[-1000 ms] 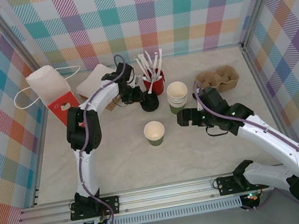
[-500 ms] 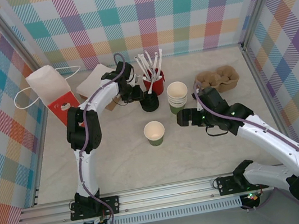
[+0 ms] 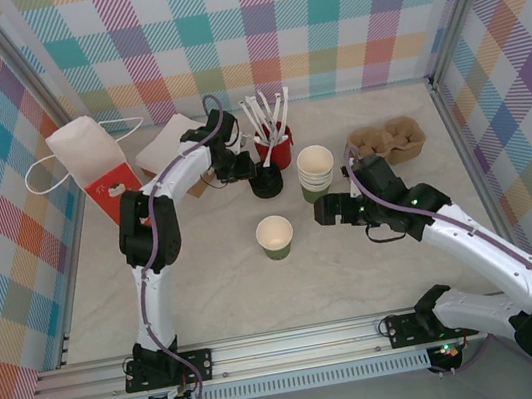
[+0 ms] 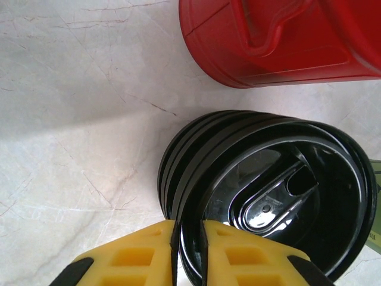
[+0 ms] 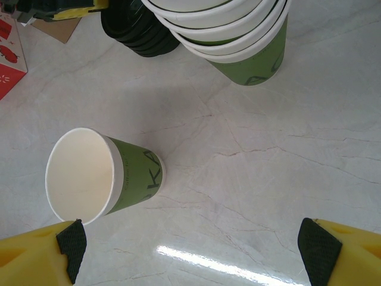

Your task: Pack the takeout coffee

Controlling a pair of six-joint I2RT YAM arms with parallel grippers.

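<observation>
Red-and-white paper bag (image 3: pixel 89 157) stands at upper left. Right of it, the left gripper (image 4: pixel 187 231) is open narrowly at a black lid (image 4: pixel 268 196). One green cup (image 3: pixel 275 236) sits at centre, stacked green cups (image 3: pixel 317 173) up-right of it, and the right gripper (image 5: pixel 195 247) is spread wide nearby.

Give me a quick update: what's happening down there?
Left gripper slightly open at top black lid rim. Right gripper open, near lone green cup. Cup lidless, unpacked. Red cup close beside lids.
</observation>
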